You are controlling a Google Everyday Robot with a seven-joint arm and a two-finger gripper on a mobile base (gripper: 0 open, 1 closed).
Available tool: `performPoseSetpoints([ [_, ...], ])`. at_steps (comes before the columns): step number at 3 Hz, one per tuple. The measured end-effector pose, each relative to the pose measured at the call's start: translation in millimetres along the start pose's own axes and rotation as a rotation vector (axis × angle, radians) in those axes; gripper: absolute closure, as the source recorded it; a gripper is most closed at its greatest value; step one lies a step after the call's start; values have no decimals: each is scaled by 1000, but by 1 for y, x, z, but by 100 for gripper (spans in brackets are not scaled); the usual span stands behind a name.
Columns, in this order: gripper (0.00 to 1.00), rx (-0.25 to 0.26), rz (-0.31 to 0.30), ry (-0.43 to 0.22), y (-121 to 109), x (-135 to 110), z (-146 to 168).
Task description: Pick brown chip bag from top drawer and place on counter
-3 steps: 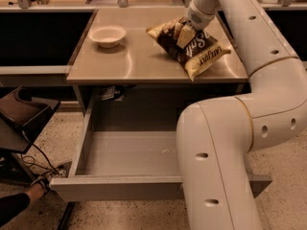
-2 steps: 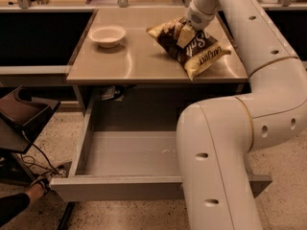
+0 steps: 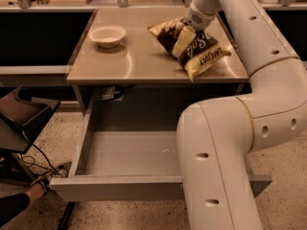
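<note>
The gripper (image 3: 183, 36), fingers open at the brown chip bag (image 3: 204, 52), hung over the far right of the tabletop (image 3: 139, 63).

— Is anything shifting between the earlier pictures and this one?

— Only the gripper's fingers, which have opened. The gripper (image 3: 184, 32) is sitting on the upper end of the chip bag (image 3: 204, 51), toward the back right corner of the counter (image 3: 139, 61), and I am not making out any move in it beyond that.

— Is the bag sliding or tipping, then?

— Not that I can be sure of. Its lower end may be lying a touch nearer the front edge, but that is too slight for me to be calling it a change.

— So the arm is not lifting away?

— No lift is showing. Nothing but the fingers has moved that I can tell.
</note>
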State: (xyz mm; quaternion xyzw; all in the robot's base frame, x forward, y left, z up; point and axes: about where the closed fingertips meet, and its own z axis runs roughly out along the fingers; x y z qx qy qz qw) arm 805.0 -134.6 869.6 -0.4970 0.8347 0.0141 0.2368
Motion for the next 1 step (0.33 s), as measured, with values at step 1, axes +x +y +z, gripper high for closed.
performPoseSetpoints([
  [1,0,0,0,0,0,0,0],
])
